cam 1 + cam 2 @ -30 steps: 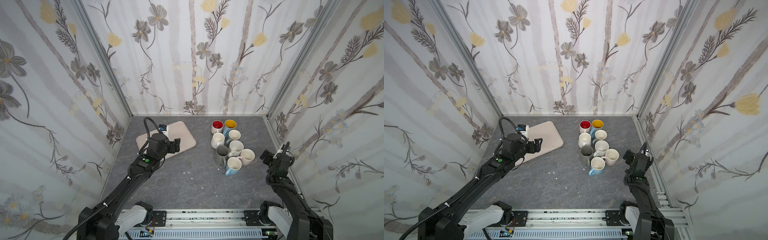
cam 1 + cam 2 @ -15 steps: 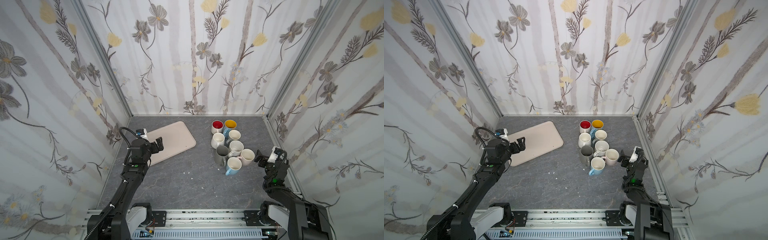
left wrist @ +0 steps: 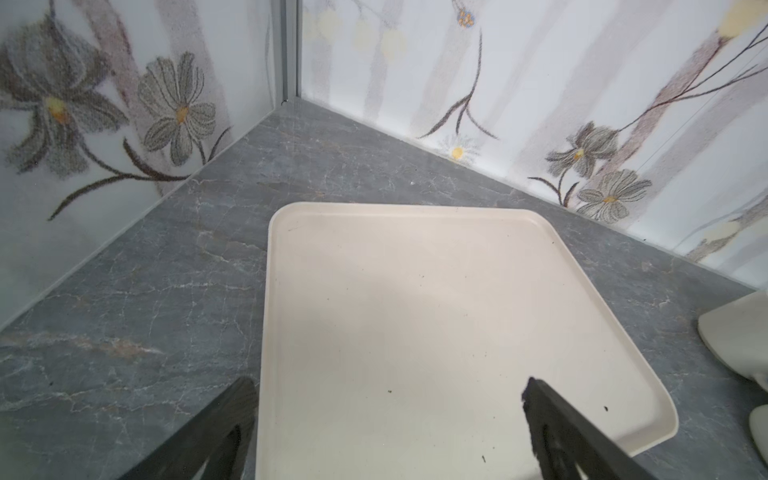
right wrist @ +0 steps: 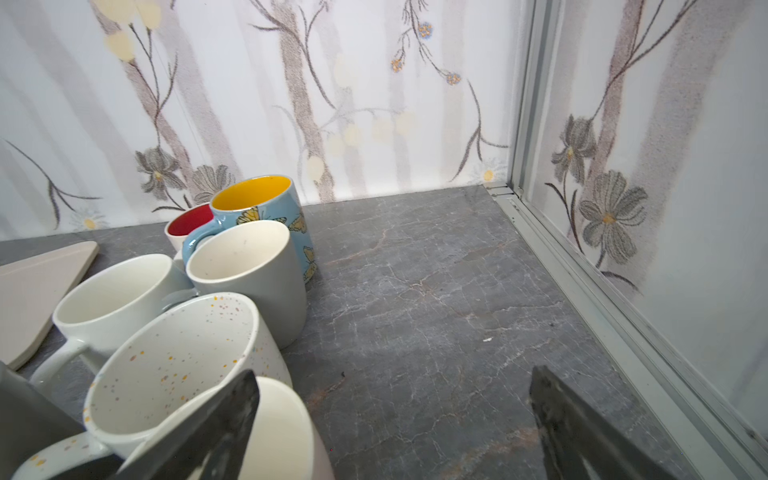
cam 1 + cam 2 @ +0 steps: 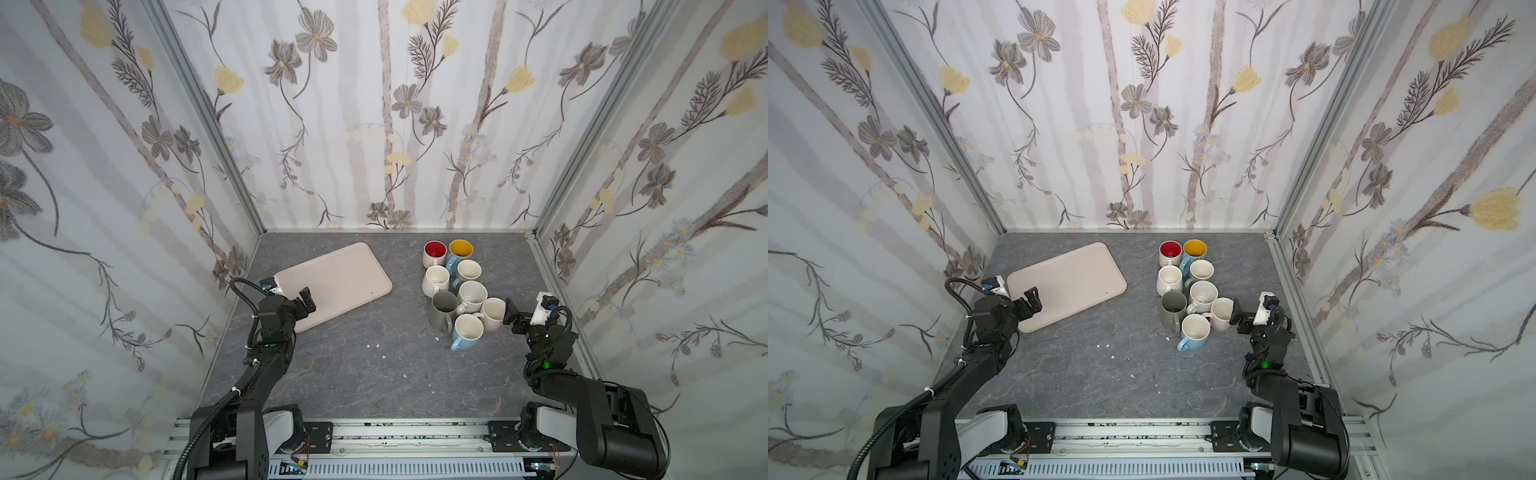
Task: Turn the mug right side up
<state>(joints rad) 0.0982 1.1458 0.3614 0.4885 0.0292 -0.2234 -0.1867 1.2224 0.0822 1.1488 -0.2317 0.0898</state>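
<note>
Several mugs stand close together on the right of the grey table, all mouth up: red-lined (image 5: pixel 434 250), yellow-lined (image 5: pixel 461 248), grey (image 5: pixel 444 305), speckled (image 5: pixel 472 294), cream (image 5: pixel 493 311) and light blue (image 5: pixel 467 330). No upside-down mug shows in any view. My right gripper (image 5: pixel 512 316) is open just right of the cream mug (image 4: pixel 282 428), with part of that mug and bare table showing between its fingers (image 4: pixel 552 407). My left gripper (image 5: pixel 306 302) is open and empty over the near left corner of the beige tray (image 5: pixel 332 286).
The tray (image 3: pixel 415 291) lies empty at the back left, near the left wall. Flowered walls close in three sides, and a metal rail (image 4: pixel 590 307) runs along the right wall. Small white crumbs (image 5: pixel 376 345) dot the middle of the table.
My left arm has drawn back from over the tray's middle to its near left corner, and its jaws have widened slightly. The right gripper has shifted a little towards the mugs.
</note>
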